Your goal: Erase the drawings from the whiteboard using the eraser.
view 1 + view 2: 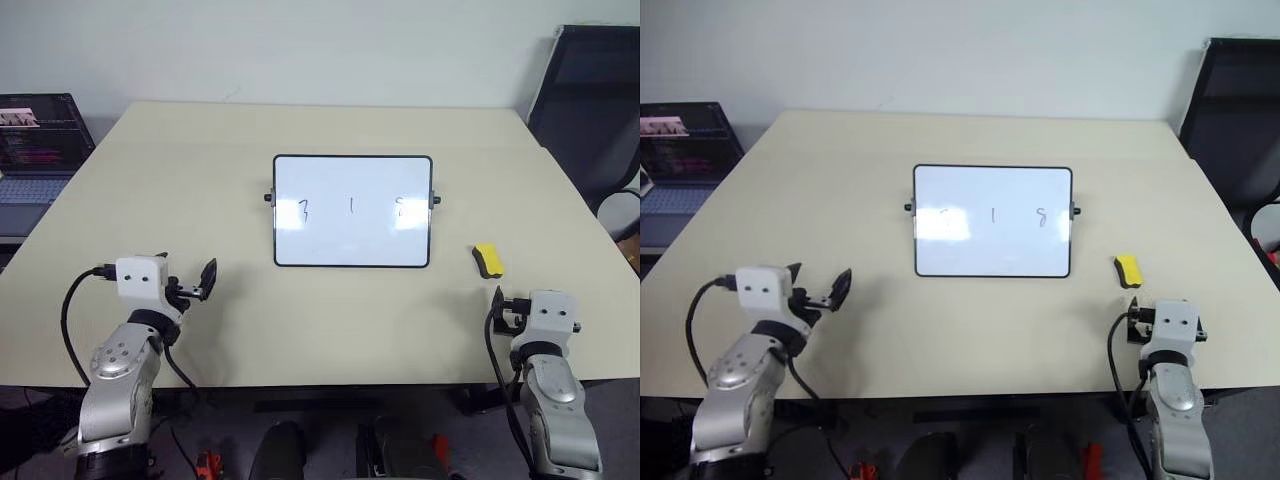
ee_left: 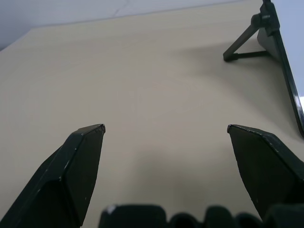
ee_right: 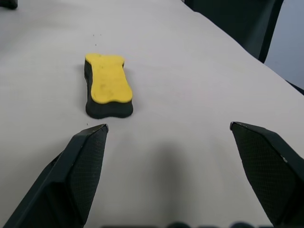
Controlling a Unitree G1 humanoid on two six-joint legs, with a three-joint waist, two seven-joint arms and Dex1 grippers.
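The whiteboard [image 1: 352, 211] stands propped on its fold-out stand near the middle of the beige table [image 1: 200, 180], its white face tilted toward the robot, black knobs at both short sides. Three drawings [image 1: 351, 207] run in a row across it — thin dark squiggles, well spaced, none of them wiped. The eraser [image 1: 487, 260], a yellow block with a dark underside, lies flat on the table just off the board's lower right corner, apart from the frame. The right gripper [image 3: 168, 130] hovers near the table's front edge on the right, its two black fingers spread wide and empty, with the eraser lying ahead of it and a little toward the left finger. The left gripper [image 2: 165, 128] hangs low over the front left part of the table — jaws wide apart too, holding nothing, the board's stand leg ahead to its right. An open laptop [image 1: 35, 150] sits beyond the table's left edge, and a dark chair [image 1: 590, 100] stands at the far right.
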